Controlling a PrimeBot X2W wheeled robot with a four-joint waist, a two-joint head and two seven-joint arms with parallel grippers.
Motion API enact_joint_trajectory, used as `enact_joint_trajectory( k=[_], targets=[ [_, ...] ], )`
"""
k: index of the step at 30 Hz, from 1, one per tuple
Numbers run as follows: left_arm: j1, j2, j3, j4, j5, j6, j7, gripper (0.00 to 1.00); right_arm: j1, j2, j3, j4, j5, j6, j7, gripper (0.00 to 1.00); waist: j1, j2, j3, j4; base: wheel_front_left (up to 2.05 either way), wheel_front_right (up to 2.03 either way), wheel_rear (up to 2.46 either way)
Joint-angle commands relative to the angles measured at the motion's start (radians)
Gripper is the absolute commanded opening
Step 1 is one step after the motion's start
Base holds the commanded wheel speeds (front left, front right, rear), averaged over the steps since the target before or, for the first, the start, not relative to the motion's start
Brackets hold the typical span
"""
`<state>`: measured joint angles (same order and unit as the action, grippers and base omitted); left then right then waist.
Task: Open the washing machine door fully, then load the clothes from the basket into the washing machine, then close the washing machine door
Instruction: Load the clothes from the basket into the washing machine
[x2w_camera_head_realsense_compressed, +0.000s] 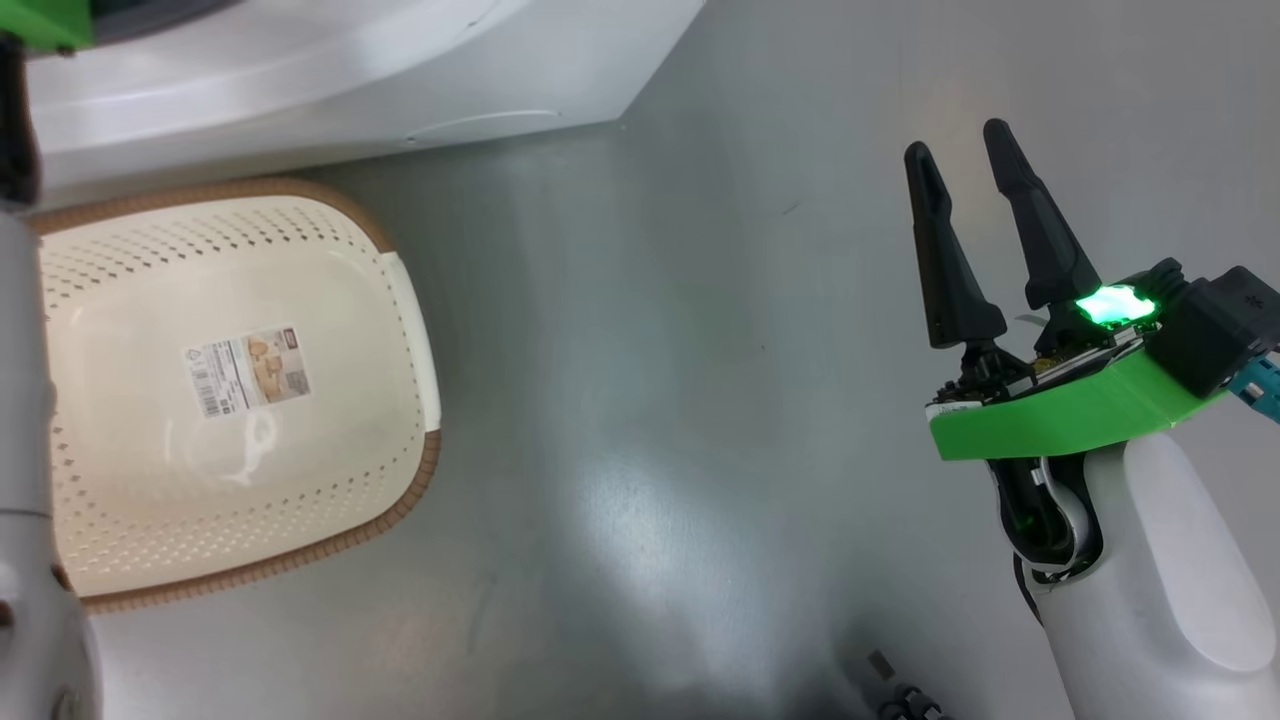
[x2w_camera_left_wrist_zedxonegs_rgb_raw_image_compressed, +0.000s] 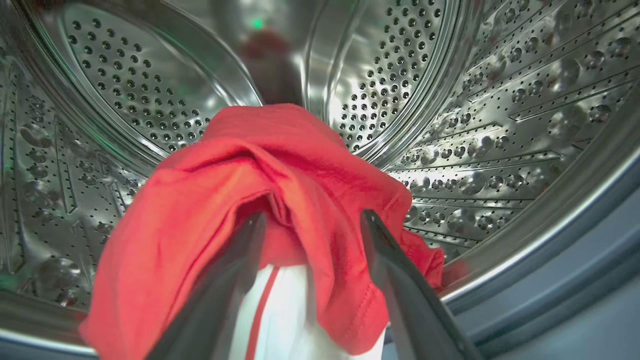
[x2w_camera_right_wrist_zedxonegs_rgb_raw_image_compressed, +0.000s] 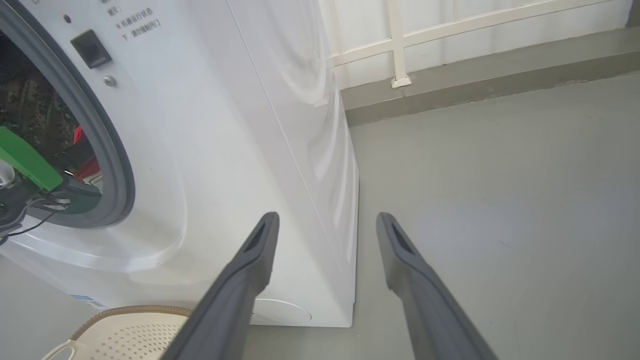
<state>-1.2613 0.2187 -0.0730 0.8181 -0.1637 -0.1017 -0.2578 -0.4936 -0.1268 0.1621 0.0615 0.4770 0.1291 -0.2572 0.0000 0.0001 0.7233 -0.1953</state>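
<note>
My left gripper (x2w_camera_left_wrist_zedxonegs_rgb_raw_image_compressed: 312, 220) is inside the washing machine's steel drum (x2w_camera_left_wrist_zedxonegs_rgb_raw_image_compressed: 500, 125), its jaws standing open. The red clothes (x2w_camera_left_wrist_zedxonegs_rgb_raw_image_compressed: 280, 170) lie heaped on the drum floor against and between the fingers, with a white red-striped panel (x2w_camera_left_wrist_zedxonegs_rgb_raw_image_compressed: 280, 310) under the plain red fabric. The right wrist view shows my left arm's green wrist mount (x2w_camera_right_wrist_zedxonegs_rgb_raw_image_compressed: 25, 160) reaching through the grey gasket (x2w_camera_right_wrist_zedxonegs_rgb_raw_image_compressed: 107, 145) of the washing machine (x2w_camera_right_wrist_zedxonegs_rgb_raw_image_compressed: 225, 125). The cream basket (x2w_camera_head_realsense_compressed: 240, 390) sits on the floor with only its label sticker (x2w_camera_head_realsense_compressed: 247, 371) inside. My right gripper (x2w_camera_head_realsense_compressed: 965, 160) hangs open over bare floor. The washing machine door is out of view.
The washer's white base (x2w_camera_head_realsense_compressed: 330, 90) stands just behind the basket, and its round service flap (x2w_camera_right_wrist_zedxonegs_rgb_raw_image_compressed: 280, 311) is near the bottom corner. Grey floor (x2w_camera_head_realsense_compressed: 650, 400) stretches between basket and right arm. A white wall with a railing (x2w_camera_right_wrist_zedxonegs_rgb_raw_image_compressed: 400, 45) runs behind the machine.
</note>
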Motion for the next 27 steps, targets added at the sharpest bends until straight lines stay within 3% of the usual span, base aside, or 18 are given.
enact_joint_trajectory(
  k=[1,27],
  targets=[
    [0.025,0.036,0.007,-0.035,-0.003,-0.006,-0.004,1.0,0.024,-0.002,0.022,-0.018,0.0,0.002,-0.005,1.0,0.0,-0.0001,-0.009,0.006,0.0,0.0,0.0],
    [0.357,0.037,0.02,-0.277,-0.044,-0.028,-0.004,1.0,0.057,-0.023,0.033,0.008,0.012,0.002,-0.005,1.0,0.0,-0.0001,-0.146,0.039,0.0,0.0,0.0]
  ],
)
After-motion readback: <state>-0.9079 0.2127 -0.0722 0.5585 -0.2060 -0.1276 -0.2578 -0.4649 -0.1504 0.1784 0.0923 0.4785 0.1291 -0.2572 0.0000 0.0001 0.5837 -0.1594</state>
